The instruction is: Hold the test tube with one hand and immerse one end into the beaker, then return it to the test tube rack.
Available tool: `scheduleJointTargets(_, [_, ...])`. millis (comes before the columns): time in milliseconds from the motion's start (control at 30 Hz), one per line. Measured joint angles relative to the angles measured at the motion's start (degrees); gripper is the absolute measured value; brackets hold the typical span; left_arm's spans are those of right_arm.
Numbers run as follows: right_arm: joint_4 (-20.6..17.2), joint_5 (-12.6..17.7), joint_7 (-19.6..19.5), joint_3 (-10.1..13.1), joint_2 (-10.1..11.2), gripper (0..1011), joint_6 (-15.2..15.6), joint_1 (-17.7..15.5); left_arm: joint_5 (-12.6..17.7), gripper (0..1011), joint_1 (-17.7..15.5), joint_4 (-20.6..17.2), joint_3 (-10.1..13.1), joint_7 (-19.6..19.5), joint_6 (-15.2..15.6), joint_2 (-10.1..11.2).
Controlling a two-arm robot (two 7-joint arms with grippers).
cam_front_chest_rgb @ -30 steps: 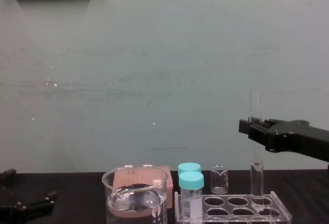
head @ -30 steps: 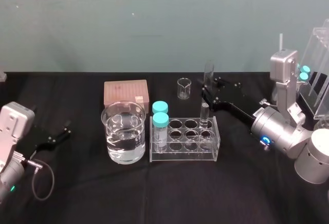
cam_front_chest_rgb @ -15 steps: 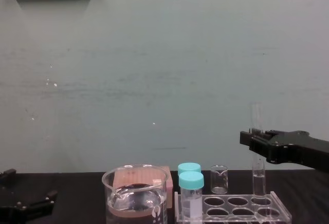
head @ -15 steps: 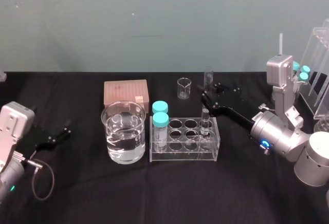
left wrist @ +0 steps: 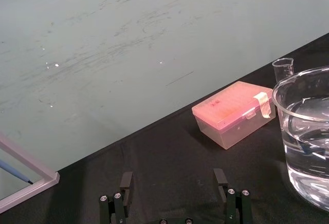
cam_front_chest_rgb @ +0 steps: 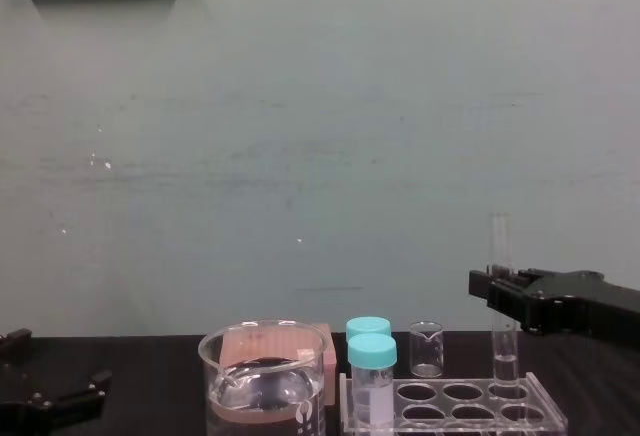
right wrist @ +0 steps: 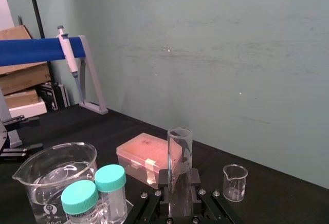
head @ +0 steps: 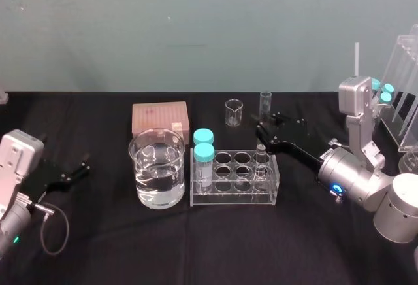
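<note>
in rack (head: pixel 235 197) r-end hole: test tube (head: pixel 264 102), held by r hand (head: pixel 260 133); beaker (head: pixel 140 158) ~half clear liq; l hand (head: pixel 83 168) idle

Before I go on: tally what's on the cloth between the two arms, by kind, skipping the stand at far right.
test tube: 1, held by the right gripper
large beaker: 1
tiny beaker: 1
teal-capped vials: 2
test tube rack: 1
pink tip box: 1
Total: 7
</note>
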Motion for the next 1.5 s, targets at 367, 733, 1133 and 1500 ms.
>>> scheduleJointTargets(367, [0.7,-0.2,0.0,0.0,-0.2,225,-0.4,0.1,0.0,1000,0.0,0.0,0.0,0.0,0.0,0.0])
scheduleJointTargets(733, [1.2,-0.9,-0.1,-0.2,-0.3,226,-0.5,0.0,0.0,1000,0.0,0.0,0.0,0.0,0.0,0.0])
scheduleJointTargets(1133, [1.8,-1.5,-0.2,-0.3,-0.5,225,-0.5,0.2,0.0,1000,0.0,0.0,0.0,0.0,0.0,0.0])
scheduleJointTargets(1500, [1.9,-1.9,-0.4,-0.4,-0.5,225,-0.5,0.3,0.0,1000,0.0,0.0,0.0,0.0,0.0,0.0])
